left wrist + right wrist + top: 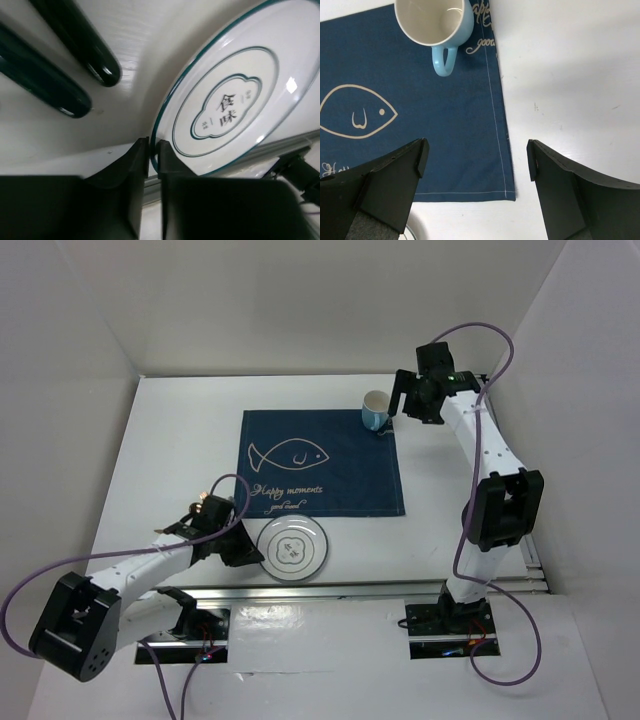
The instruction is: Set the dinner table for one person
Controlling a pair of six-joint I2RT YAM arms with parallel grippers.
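The white dinner table (pixel 170 440) carries a navy placemat (pixel 320 460) with a fish drawing. A white plate (pixel 293 548) with a dark green rim sits just in front of the placemat, near the front rail. My left gripper (pixel 250 556) is shut on the plate's left rim; the left wrist view shows the rim (pixel 156 135) pinched between the jaws of that gripper (pixel 152 146). A light blue mug (pixel 375 410) stands upright on the placemat's far right corner. My right gripper (pixel 398 412) hangs open and empty beside it; in the right wrist view the gripper (pixel 477 160) is above the placemat's edge (pixel 492 125), short of the mug (pixel 434 20).
Two dark rounded handles (pixel 75 52) lie on the table left of the plate. A metal rail (pixel 380 588) runs along the front edge, close to the plate. White walls close in the back and both sides.
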